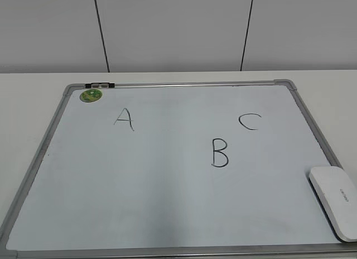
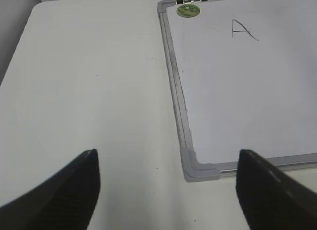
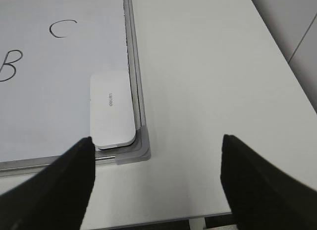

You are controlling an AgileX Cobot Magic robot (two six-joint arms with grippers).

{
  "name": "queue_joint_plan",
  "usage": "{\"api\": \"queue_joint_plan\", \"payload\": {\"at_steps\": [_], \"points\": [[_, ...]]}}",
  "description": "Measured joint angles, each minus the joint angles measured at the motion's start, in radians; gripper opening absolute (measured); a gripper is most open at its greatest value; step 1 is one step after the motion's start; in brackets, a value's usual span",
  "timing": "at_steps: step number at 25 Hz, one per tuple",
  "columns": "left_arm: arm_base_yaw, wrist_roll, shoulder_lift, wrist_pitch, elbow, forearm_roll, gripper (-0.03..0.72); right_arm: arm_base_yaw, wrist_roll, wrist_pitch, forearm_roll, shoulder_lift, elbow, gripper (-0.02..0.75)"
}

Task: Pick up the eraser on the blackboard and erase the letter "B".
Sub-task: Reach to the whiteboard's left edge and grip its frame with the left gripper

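Note:
The blackboard (image 1: 39,158) is a white board with a grey frame lying flat on the table. The letter "B" (image 1: 220,153) is written right of centre; it also shows in the right wrist view (image 3: 10,65). The eraser (image 1: 334,200), a white rounded block, lies in the board's near right corner, also in the right wrist view (image 3: 112,109). My right gripper (image 3: 157,178) is open and empty above the bare table, just right of and nearer than that corner. My left gripper (image 2: 168,183) is open and empty by the board's near left corner (image 2: 198,169). Neither gripper shows in the exterior view.
The letters "A" (image 1: 124,119) and "C" (image 1: 250,121) are also on the board. A round green sticker (image 1: 91,95) sits at its far left corner. The table's right edge (image 3: 292,76) and near edge (image 3: 188,219) are close to my right gripper.

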Motion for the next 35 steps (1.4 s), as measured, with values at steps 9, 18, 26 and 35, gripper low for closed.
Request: {"api": "queue_joint_plan", "payload": {"at_steps": [9, 18, 26, 35], "points": [[0.000, 0.000, 0.000, 0.000, 0.000, 0.000, 0.625, 0.000, 0.000, 0.000, 0.000, 0.000, 0.000, 0.587], [0.000, 0.000, 0.007, -0.002, 0.000, -0.011, 0.609, 0.000, 0.000, 0.000, 0.000, 0.000, 0.000, 0.587], [-0.004, 0.000, 0.280, -0.072, -0.090, -0.041, 0.608, 0.000, 0.000, 0.000, 0.000, 0.000, 0.000, 0.587], [-0.008, 0.000, 0.723, -0.362, -0.139, -0.053, 0.608, 0.000, 0.000, 0.000, 0.000, 0.000, 0.000, 0.586]]}}
